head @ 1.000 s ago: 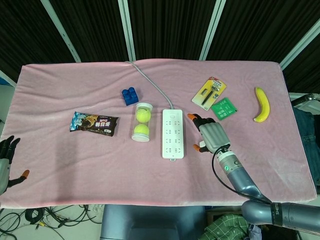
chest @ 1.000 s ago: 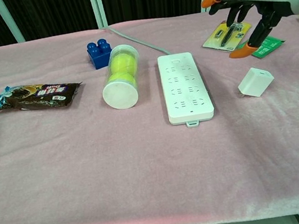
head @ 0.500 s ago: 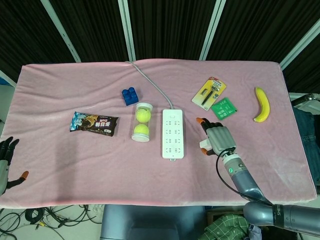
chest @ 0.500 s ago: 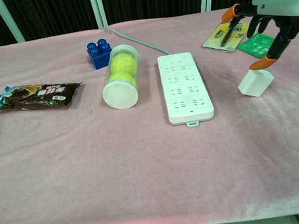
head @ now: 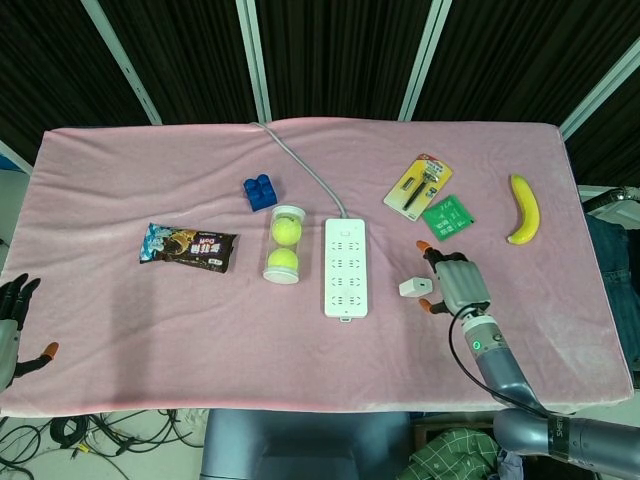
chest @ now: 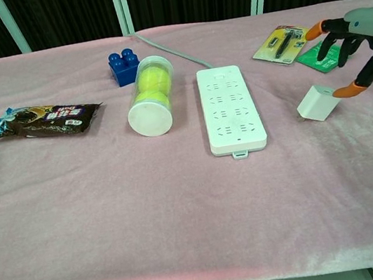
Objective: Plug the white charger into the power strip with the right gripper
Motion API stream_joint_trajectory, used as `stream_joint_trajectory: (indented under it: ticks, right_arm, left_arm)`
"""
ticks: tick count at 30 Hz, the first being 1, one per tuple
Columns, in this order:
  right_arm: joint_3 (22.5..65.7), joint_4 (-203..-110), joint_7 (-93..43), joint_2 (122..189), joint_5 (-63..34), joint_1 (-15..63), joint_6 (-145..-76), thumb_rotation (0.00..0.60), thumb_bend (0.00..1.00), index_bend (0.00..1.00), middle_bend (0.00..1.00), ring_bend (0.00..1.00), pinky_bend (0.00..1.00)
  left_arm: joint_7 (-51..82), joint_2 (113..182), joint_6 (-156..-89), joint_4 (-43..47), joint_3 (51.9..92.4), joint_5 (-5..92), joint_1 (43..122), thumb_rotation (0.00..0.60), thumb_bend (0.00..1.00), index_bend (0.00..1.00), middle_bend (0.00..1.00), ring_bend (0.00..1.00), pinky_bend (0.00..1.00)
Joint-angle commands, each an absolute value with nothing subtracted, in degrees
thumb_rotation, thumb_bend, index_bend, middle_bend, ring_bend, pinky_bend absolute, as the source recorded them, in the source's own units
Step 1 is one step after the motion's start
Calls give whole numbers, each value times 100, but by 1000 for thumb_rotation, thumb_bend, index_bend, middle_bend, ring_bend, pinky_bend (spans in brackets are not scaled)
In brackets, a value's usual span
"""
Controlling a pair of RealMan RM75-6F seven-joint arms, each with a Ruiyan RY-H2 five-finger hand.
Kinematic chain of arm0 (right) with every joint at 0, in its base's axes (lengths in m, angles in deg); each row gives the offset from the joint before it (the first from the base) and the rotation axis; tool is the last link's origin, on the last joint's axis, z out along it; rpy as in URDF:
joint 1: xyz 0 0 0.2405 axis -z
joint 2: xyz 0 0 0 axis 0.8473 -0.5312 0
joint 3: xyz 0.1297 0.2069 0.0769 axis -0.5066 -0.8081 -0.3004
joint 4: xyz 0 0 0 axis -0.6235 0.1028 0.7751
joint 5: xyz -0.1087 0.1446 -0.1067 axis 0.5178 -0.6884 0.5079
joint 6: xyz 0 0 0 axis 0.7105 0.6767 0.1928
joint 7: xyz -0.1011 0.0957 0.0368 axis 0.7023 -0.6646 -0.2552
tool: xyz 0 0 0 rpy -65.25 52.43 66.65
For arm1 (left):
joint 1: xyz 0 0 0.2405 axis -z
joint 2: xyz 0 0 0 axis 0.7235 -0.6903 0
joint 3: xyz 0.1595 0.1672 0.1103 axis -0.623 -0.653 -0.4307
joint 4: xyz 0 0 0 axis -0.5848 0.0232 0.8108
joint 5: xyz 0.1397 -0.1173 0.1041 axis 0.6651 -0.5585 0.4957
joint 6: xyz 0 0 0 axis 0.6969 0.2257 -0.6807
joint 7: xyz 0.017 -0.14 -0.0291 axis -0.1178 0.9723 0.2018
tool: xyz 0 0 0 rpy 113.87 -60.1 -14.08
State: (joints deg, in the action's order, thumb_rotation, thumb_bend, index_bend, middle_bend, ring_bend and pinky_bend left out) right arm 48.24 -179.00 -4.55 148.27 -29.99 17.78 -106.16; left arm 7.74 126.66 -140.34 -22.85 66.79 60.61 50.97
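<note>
The white charger lies on the pink cloth, a little right of the white power strip. My right hand hovers just right of the charger, fingers spread and empty, one orange fingertip close to the charger's right edge. My left hand hangs off the table's left edge with fingers apart, holding nothing.
A clear tube of tennis balls lies left of the strip, with a blue brick and a snack bar further left. A yellow card pack, a green packet and a banana sit at the right.
My right hand has moved rightward and toward the front edge, from over the charger to its right side, uncovering it in the head view. The charger has not moved.
</note>
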Motion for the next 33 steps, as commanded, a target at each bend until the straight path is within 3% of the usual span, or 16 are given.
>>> stream_joint_trajectory:
  ticks: [1,33]
  right_arm:
    - [4826,-17783,-562,14918,-2897,1860,-10640,600,160,193,283,381,220]
    - [4687,-16592,-1139,15660,-2504,1998,-10062,600,237,347,342,419,238]
  left_arm:
    - [770,12665,-14030,-2286,6680,6056,5098,600,239,6,0,0,0]
    - [703,12658,-13963,-2316,6685,5973,5119,600,239,4,0,0,0]
